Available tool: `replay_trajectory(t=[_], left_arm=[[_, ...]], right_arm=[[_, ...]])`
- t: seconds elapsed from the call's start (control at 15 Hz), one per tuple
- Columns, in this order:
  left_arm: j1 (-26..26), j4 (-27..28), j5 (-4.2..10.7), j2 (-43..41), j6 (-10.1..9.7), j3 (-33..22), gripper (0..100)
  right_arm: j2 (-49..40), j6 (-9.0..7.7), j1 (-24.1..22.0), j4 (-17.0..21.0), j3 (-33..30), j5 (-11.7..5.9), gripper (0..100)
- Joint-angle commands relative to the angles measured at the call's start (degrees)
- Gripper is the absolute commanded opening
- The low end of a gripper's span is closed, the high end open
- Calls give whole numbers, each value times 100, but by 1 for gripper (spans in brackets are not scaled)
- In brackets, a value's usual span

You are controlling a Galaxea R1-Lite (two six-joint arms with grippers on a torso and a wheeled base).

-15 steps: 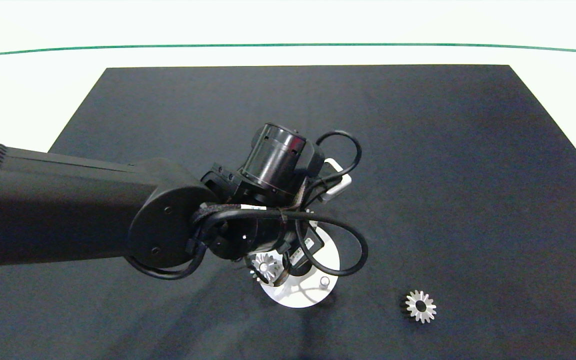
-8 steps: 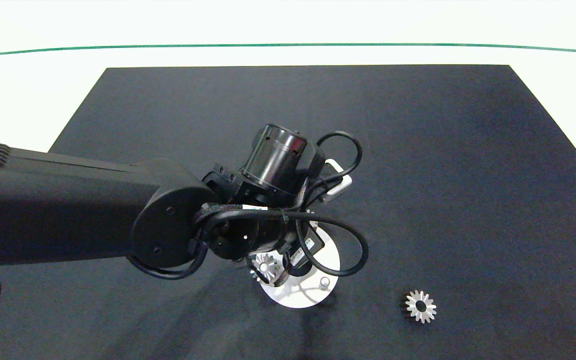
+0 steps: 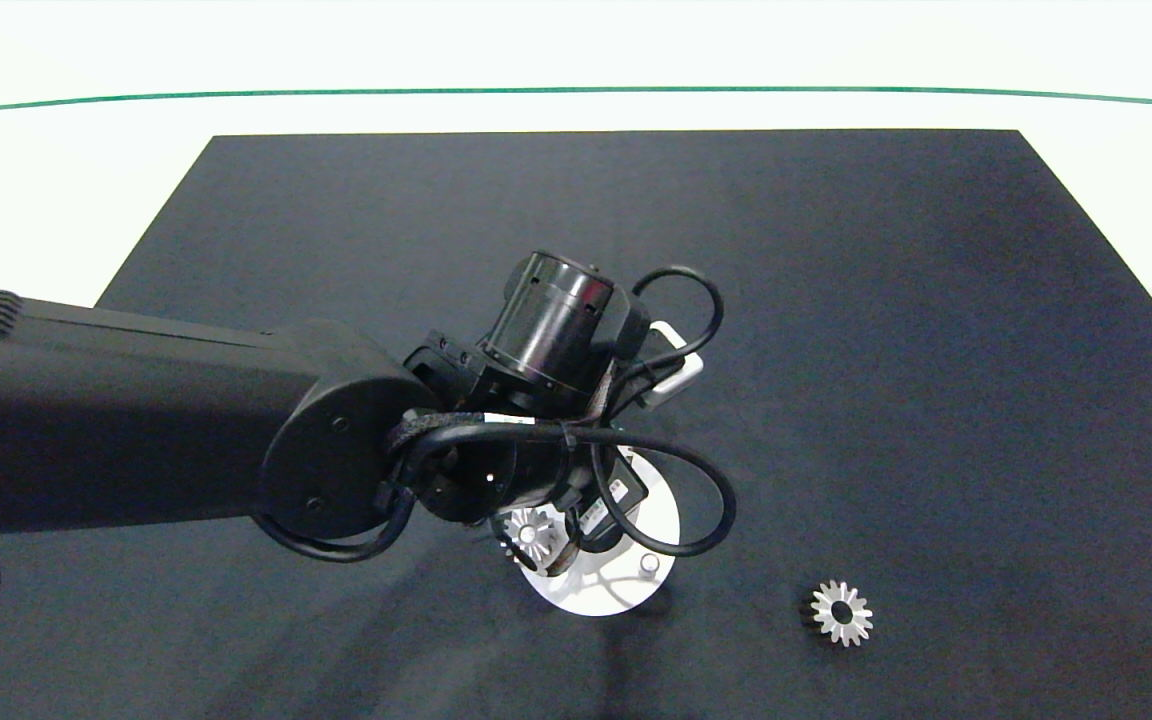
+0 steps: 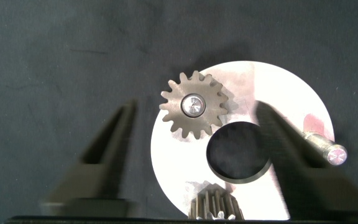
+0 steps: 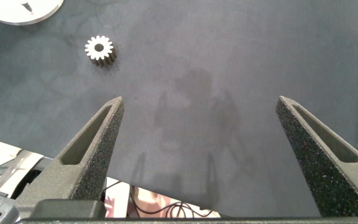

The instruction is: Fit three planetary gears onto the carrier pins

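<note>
The white disc [image 3: 626,590] lies under my left arm's wrist. One planetary gear [image 3: 533,533] sits on a carrier pin, seen with the pin's tip in its hole [image 4: 194,106]. A second gear [image 4: 215,208] shows partly at the disc's [image 4: 179,162] edge; I cannot tell whether a pin holds it. One carrier pin [image 3: 648,565] [image 4: 328,149] stands bare. My left gripper [image 4: 194,112] hangs open above the seated gear, a finger on each side, not touching it. A third gear [image 3: 842,612] [image 5: 99,49] lies loose on the mat, right of the disc. My right gripper [image 5: 199,102] is open and holds nothing, well away from that gear.
A black mat [image 3: 836,300] covers the white table [image 3: 56,180], with a green line [image 3: 576,90] near the far side. The left arm's cables [image 3: 696,500] loop over the disc. The mat's edge [image 5: 328,211] shows beneath the right gripper.
The left arm's wrist has shifted only slightly above the disc. The gears and the disc lie where they were.
</note>
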Motion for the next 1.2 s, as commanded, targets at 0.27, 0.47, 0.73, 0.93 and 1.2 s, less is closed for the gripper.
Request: replay_trajectory(t=[0.27, 0.47, 0.73, 0.93, 1.2], left_arm=[[441, 536, 12, -1567, 13, 27, 100], [1513, 1661, 12, -2569, 22, -140, 100], [2981, 2074, 3, -3817, -4, 800, 100], [4264, 2074, -568, -4810, -22, 2013, 100], [4405, 2083, -639, -5513, -84, 2435, 100]], right_arm=[[168, 3, -17, 7, -26, 39, 100], [827, 21, -8, -107, -527, 65, 100], [2312, 21, 36, -99, -984, 390, 100], [4105, -14, 677, -63, -809, 654, 100], [5503, 3, 1609, -195, -835, 636, 100]])
